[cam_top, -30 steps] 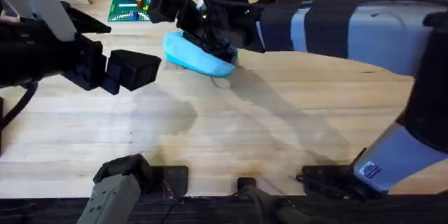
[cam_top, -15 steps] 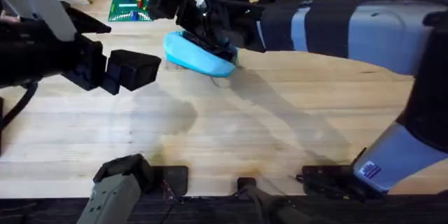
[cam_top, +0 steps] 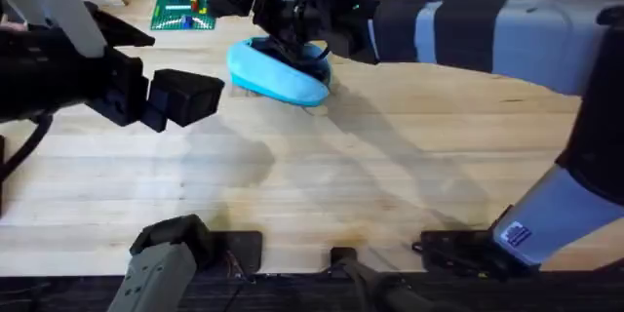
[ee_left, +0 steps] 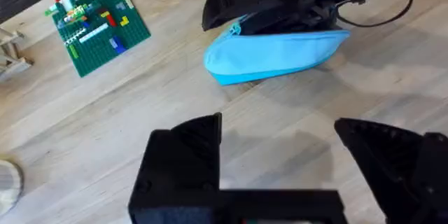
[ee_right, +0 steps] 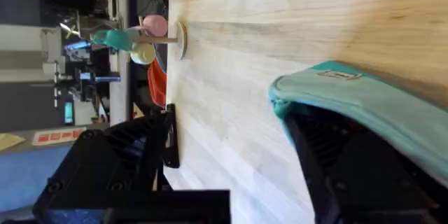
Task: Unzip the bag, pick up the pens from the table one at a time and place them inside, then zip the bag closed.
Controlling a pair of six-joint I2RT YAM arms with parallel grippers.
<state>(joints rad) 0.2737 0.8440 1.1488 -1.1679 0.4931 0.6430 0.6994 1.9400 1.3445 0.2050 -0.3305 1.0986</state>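
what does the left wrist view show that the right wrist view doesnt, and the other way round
Left wrist alone: the whole bag from the side, the right arm's dark gripper sitting along its far edge, and the full green brick baseplate with coloured pieces. Its own left gripper hangs open above the bare table.

Right wrist alone: a close look at the bag's end with a small label, one finger against the fabric, and a wooden stand with pastel pieces at the table's edge, the room behind it.

Both: the bag, the plank table, the green baseplate.
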